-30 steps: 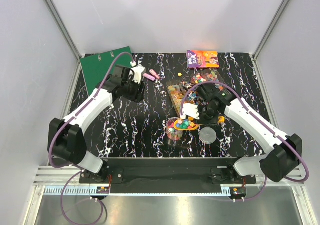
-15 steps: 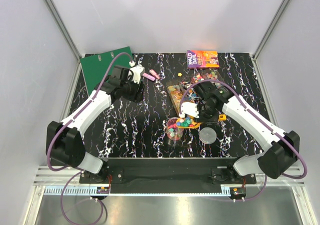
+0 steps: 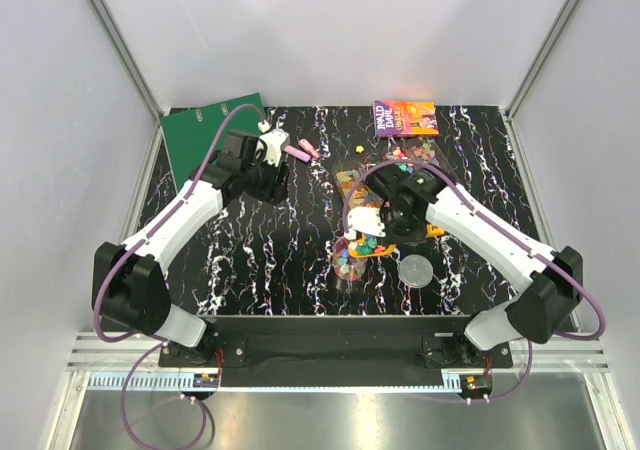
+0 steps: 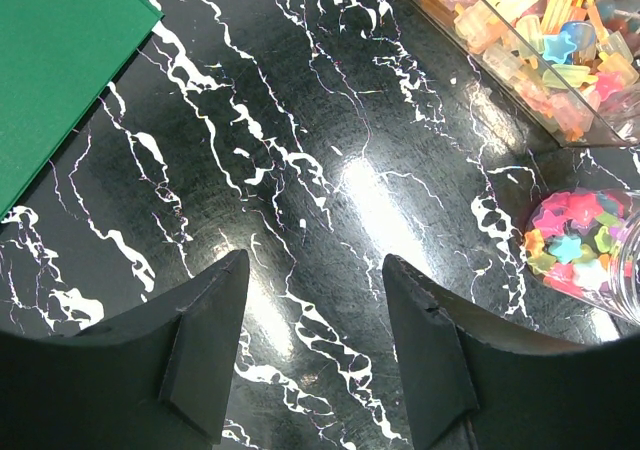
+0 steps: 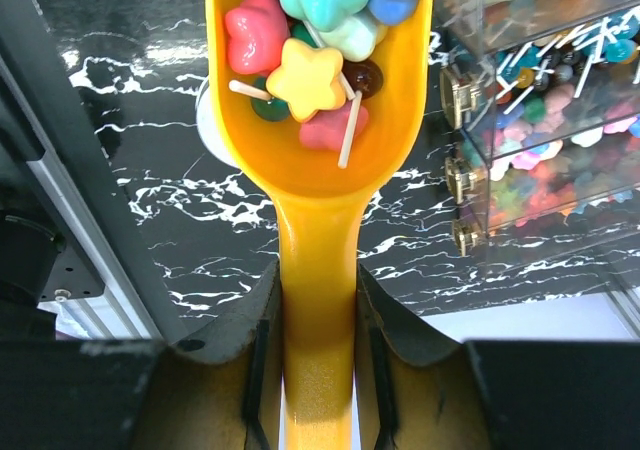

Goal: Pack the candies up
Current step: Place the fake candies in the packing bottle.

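My right gripper (image 3: 388,220) (image 5: 318,300) is shut on the handle of a yellow scoop (image 5: 318,140). The scoop's bowl holds several candies (image 5: 303,75): pink, yellow, teal and blue stars on sticks. In the top view the scoop (image 3: 368,242) hangs over a clear cup (image 3: 346,262) part-filled with candies. The cup also shows in the left wrist view (image 4: 585,245). A clear hinged box of candies (image 3: 358,184) (image 4: 520,40) (image 5: 540,120) lies just behind the cup. My left gripper (image 3: 276,167) (image 4: 315,300) is open and empty above bare table, left of the box.
A round clear lid (image 3: 416,268) lies right of the cup. Loose candies (image 3: 414,152) and a purple book (image 3: 404,118) are at the back right. A green binder (image 3: 208,135) (image 4: 50,60) and pink highlighters (image 3: 305,150) are at the back left.
My right arm has turned a little, keeping the loaded scoop over the cup. The left arm has barely moved.
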Controlling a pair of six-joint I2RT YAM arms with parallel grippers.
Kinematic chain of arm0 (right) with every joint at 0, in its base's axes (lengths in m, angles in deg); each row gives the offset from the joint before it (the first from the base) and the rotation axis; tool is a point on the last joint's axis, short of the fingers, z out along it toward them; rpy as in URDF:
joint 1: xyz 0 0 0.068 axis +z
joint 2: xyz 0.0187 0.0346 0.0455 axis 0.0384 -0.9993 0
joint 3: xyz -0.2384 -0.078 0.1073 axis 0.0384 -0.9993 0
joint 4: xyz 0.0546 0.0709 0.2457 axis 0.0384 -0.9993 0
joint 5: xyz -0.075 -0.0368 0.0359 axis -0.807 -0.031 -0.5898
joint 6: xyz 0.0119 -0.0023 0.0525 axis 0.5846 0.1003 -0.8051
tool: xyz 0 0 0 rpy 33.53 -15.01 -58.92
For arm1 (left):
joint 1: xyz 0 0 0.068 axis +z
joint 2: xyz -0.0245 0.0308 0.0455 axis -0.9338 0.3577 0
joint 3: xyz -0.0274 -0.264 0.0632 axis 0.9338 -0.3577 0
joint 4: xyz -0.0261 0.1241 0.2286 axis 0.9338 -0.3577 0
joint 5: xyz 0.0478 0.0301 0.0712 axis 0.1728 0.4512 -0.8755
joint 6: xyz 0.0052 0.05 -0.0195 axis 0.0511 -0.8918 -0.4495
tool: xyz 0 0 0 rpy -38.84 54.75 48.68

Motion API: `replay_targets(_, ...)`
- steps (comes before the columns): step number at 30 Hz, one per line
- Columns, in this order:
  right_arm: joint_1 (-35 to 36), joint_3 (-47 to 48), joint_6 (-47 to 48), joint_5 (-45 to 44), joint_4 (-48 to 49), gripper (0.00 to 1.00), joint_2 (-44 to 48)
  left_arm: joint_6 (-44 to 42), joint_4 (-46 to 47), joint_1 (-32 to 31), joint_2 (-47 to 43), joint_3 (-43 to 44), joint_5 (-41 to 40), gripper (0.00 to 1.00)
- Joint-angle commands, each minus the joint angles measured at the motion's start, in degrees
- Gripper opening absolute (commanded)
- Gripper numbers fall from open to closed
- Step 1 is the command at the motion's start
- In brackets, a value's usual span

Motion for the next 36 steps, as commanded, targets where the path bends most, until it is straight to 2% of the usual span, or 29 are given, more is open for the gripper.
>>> replay_targets(1,0.87,4.05,-2.08,-3.84,-5.27,0.0,-1.71,0.59,2.62,0.36,-2.22,-0.07,1.46,0.61)
replay_targets(20,3.41,3.79,-0.85,-12.71,-9.75,0.0,-2.15,1.2,3.24,1.15,-4.33,-0.42,2.16,0.61)
replay_targets(32,5.26,7.57,-1.47,-15.35,-12.12,0.0,-2.76,1.2,3.15,1.5,-5.74,0.19,2.6,0.61)
replay_targets(36,5.44,10.38,-2.69,-16.4,-13.88,0.0,-2.67,1.82,0.34,1.59,-6.18,2.65,4.53,0.61)
